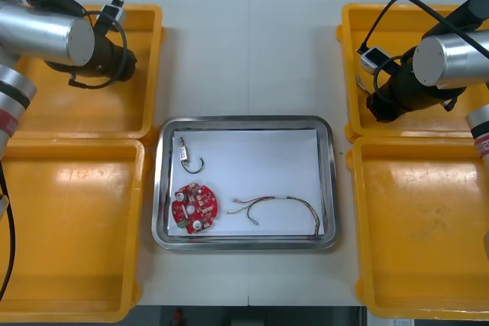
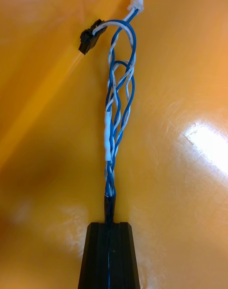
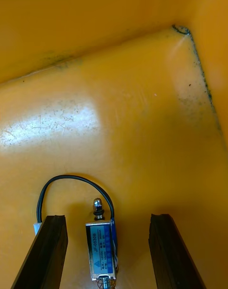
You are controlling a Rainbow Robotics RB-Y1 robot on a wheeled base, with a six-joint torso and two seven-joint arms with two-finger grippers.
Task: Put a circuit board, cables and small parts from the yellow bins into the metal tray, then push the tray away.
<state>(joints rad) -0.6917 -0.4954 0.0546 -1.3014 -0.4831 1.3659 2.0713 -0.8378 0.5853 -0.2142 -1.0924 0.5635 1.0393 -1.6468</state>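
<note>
- R claw: fingers closed tight on one end of the blue and white cable, over the far-right yellow bin. The rest of the cable trails ahead of the tips.
- L claw: fingers wide, straddling a small metal part w/ black lead on the far-left yellow bin floor.
- Metal tray between the bins holds a circuit board and a red and yellow cable.
- Risk, R: thin pinch near the cable end, so it could slip on the lift. The loose connectors could also snag the bin wall.
- Risk, L: part sits nearer one finger, so closing may skew it or nip the lead. Claw height is hard to judge, prob. near the floor.
</note>
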